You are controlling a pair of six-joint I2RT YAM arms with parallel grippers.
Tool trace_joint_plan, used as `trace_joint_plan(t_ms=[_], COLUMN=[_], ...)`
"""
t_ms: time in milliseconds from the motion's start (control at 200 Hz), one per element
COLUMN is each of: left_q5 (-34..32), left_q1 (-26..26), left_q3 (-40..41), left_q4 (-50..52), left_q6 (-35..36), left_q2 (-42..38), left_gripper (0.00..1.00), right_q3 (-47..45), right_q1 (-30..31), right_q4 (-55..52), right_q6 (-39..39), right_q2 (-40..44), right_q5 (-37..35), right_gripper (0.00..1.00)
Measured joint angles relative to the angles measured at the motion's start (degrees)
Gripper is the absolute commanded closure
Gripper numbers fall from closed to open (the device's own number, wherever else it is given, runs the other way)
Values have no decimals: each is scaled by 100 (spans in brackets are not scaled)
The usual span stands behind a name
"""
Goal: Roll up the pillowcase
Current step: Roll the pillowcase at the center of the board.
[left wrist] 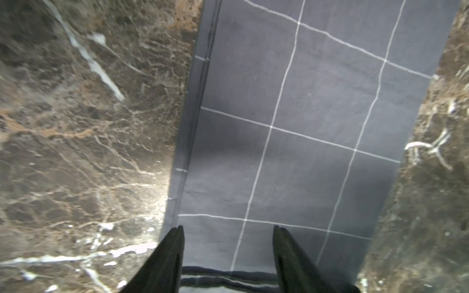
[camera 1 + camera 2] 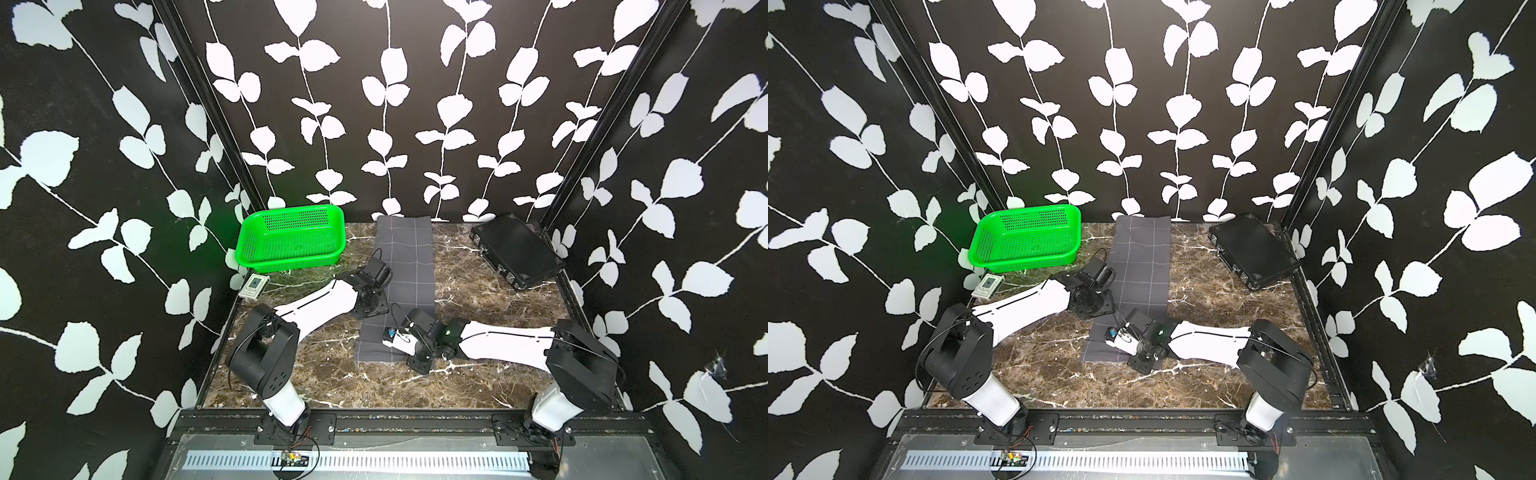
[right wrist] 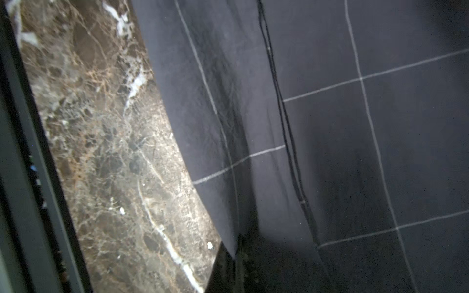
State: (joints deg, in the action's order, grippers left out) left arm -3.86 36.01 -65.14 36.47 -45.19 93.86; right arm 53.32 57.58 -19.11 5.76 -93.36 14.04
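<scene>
Pillowcase (image 2: 405, 266): folded into a long narrow strip, flat on the marble table (image 2: 478, 291). It runs down the middle from the far wall to about the near third, and no roll is visible in either top view.
Right gripper (image 3: 234, 251): reaches in from the right over the near end of the strip. Its jaws are closed, and the near edge of the cloth rises into the fingertips, so it looks pinched.
Left gripper (image 1: 227, 228): sits about halfway along the strip at its left long edge. The jaws stand moderately apart with nothing between them, one finger near the hem and the other over the cloth.
Under the left gripper: a layered band of cloth shows in the left wrist view; I cannot tell whether it is a fold or a first turn.
Step in hand: probably starting the roll at the near end, with only one side of that end gripped.
Next move: likely the left gripper should take the near left corner to match the right. Both would then turn the edge over toward the far wall, level and tight so the roll does not skew.
Bystanders: green basket (image 2: 291, 241) far left and black case (image 2: 515, 249) far right, both well apart from the cloth.
</scene>
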Motion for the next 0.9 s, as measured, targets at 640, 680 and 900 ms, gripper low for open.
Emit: trace_joint_plan(t_ms=[640,680,900], left_q5=[-162,-146,15], left_q1=[-11,-11,-11], left_q3=[85,149,522], left_q4=[581,610,645], left_q6=[870,898,918], left_q2=[-1102,-1165,-1502], left_gripper=[30,30,28], right_q3=[1469,1530,1976], right_q1=[-1849,-1923,-2155], right_q4=[-1574,-1633,-1799], right_q6=[-216,-203,-146], right_q2=[-1084,-1169,-1508], right_q5=[2621,2688,2872], right_gripper=[95,94,93])
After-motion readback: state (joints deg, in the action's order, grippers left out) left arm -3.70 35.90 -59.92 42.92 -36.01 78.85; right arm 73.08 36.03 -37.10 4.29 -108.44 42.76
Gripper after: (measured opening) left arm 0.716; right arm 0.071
